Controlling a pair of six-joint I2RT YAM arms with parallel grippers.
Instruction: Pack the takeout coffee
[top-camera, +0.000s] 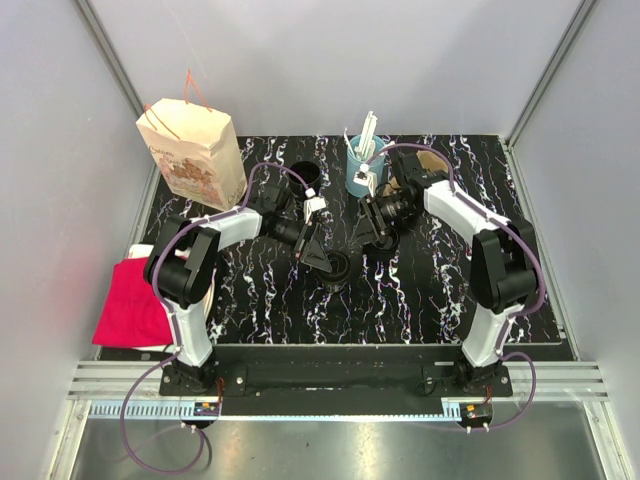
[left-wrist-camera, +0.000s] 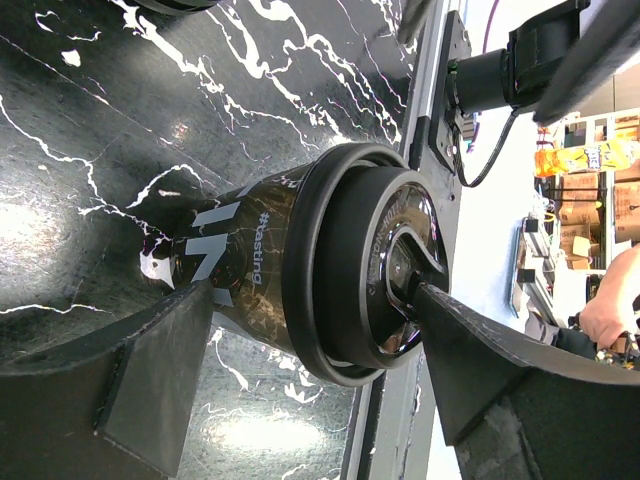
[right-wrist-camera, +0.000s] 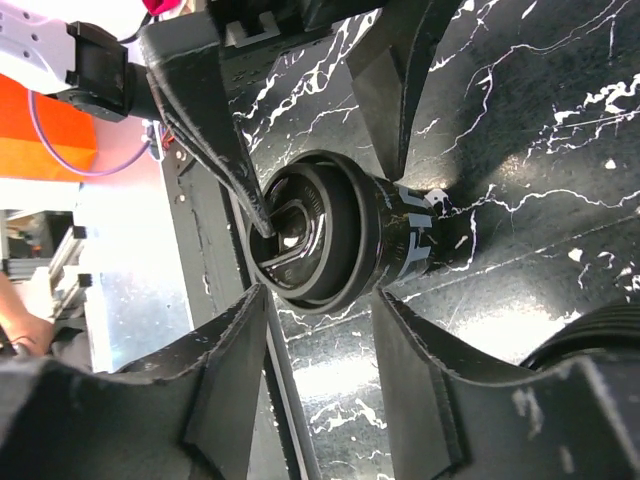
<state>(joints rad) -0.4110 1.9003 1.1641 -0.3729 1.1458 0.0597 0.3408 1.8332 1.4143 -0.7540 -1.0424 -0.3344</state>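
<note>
The takeout coffee is sitting near the middle of the table. From the wrist views it appears to be standing upright, with the lid facing up. The step in hand looks like the pick-up: the left gripper is poised at the cup's 10 o'clock and the right gripper at its 1 o'clock. The left jaws are standing wide apart and clamping nothing; one fingertip is touching the lid's face and the other is lying alongside the cup's wall. The right jaws are standing about half open, just short of the lid, and are not pinching it. The paper bag is standing at the table's 10 o'clock corner, well apart from the cup. Next, I judge, one gripper is going to need a firm hold on the cup, lid kept on, before any carry to the bag's mouth
</note>
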